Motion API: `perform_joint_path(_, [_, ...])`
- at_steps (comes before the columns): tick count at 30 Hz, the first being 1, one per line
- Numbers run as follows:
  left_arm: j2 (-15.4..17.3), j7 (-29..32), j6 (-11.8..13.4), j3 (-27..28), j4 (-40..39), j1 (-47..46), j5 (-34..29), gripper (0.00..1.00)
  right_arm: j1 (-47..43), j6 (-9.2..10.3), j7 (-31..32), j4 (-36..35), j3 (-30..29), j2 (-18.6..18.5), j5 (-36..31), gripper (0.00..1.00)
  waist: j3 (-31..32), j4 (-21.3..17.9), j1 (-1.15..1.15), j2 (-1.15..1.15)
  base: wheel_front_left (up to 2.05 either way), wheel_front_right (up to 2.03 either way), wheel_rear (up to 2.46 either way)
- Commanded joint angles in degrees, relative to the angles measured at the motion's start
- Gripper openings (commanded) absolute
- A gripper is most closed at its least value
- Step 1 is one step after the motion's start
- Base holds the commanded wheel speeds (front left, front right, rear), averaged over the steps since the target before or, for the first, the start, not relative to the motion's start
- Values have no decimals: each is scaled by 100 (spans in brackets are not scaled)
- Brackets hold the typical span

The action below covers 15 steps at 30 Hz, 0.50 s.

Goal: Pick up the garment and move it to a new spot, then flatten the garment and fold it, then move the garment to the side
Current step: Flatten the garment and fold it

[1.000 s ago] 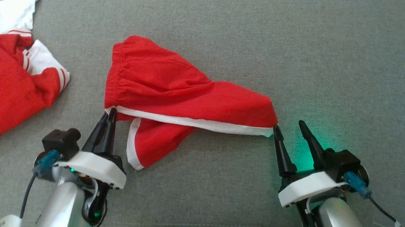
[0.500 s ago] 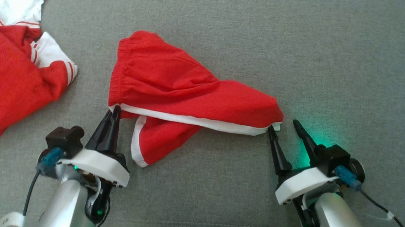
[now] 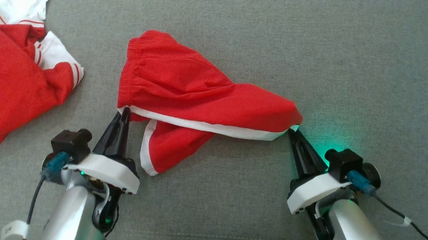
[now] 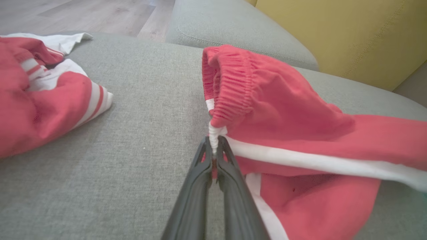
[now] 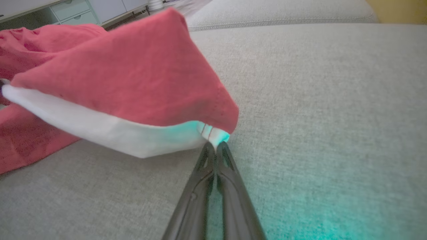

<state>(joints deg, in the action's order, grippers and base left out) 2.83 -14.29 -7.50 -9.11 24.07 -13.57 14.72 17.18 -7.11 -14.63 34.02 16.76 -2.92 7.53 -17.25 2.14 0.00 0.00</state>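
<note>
The garment (image 3: 197,96) is a pair of red shorts with white trim, stretched across the grey cushion between my two grippers. My left gripper (image 3: 123,114) is shut on its white-edged corner just below the elastic waistband (image 4: 230,90); the left wrist view shows that corner pinched between the fingertips (image 4: 213,146). My right gripper (image 3: 293,131) is shut on the opposite white hem corner (image 5: 213,135), lit green. One leg (image 3: 167,147) hangs loose below the slack white side stripe.
A second red and white garment (image 3: 14,72) lies crumpled at the left of the grey cushion (image 3: 353,62). A yellow backrest (image 4: 350,33) stands behind, and wooden floor (image 4: 83,13) shows beyond the cushion's far edge.
My right gripper has gone from open to shut, its fingers closing on the hem corner. The head camera has shifted a little, sliding the whole scene slightly right and up.
</note>
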Motion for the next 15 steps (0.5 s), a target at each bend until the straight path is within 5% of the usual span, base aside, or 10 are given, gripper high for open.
perform_joint_path(1, [69,-71,1,142,-191,-180,38,0,90,-37,-37,-164,112,4,19,0,12,-9,0,0,0,0,0])
perform_joint_path(15, [631,-71,1,-67,-1234,-695,150,0,433,-37,-37,-1498,-629,4,283,0,686,-388,0,0,0,0,0])
